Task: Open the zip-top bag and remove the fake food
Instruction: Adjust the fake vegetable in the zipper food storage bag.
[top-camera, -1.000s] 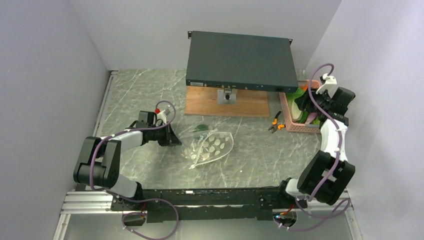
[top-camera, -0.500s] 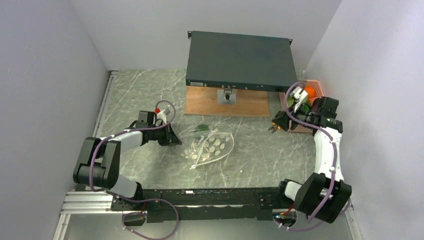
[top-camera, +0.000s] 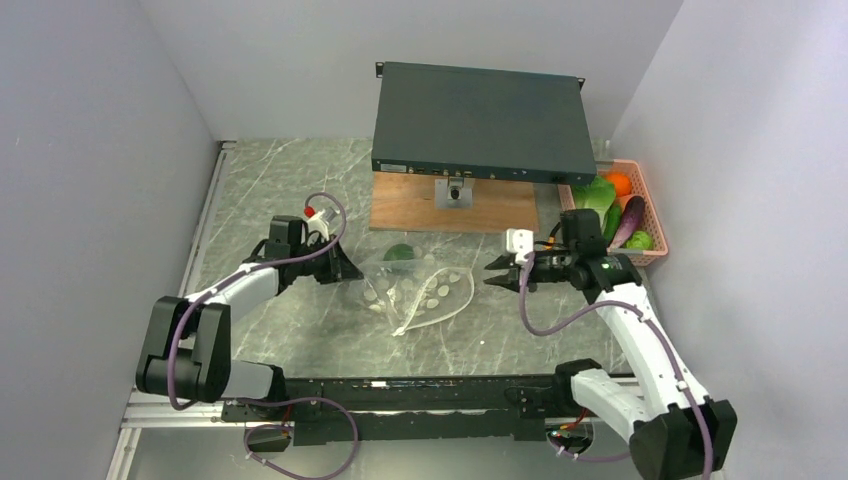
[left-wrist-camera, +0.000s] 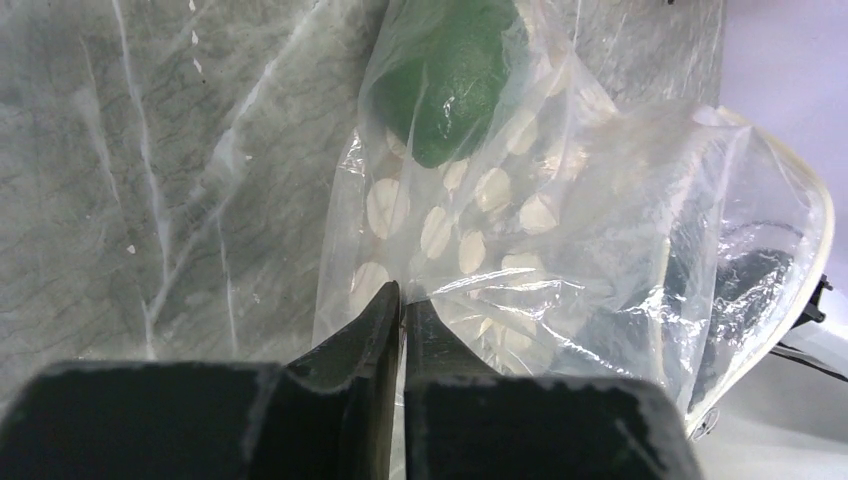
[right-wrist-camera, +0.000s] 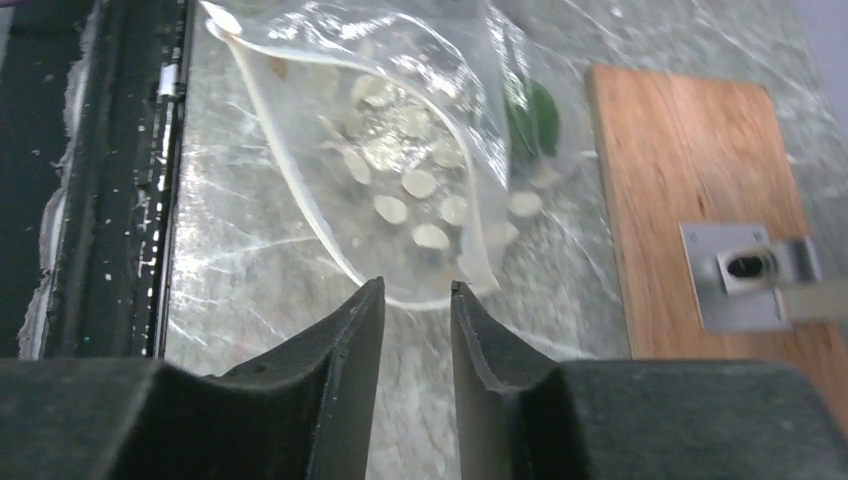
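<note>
The zip-top bag (top-camera: 425, 293) lies on the marble table, clear with white oval dots, its mouth gaping toward the right. My left gripper (top-camera: 352, 272) is at its left end; in the left wrist view the gripper (left-wrist-camera: 403, 295) is shut on a fold of the bag (left-wrist-camera: 560, 230). A round green piece of fake food (top-camera: 401, 253) (left-wrist-camera: 450, 80) sits at the bag's far edge, under its film. My right gripper (top-camera: 490, 278) (right-wrist-camera: 415, 290) is open, empty, just short of the bag's rim (right-wrist-camera: 400, 150). More fake food fills the pink basket: lettuce (top-camera: 598, 192), orange ball (top-camera: 619, 183), purple piece (top-camera: 632, 215).
A dark flat rack unit (top-camera: 480, 120) rests on a wooden board (top-camera: 455, 205) (right-wrist-camera: 700, 200) behind the bag. The pink basket (top-camera: 655, 255) stands at the right wall. Grey walls close in left, back and right.
My right arm swung from the basket leftward to the bag's right end, its jaws narrowing. The left gripper shifted slightly away with the bag, whose mouth now stands rounder.
</note>
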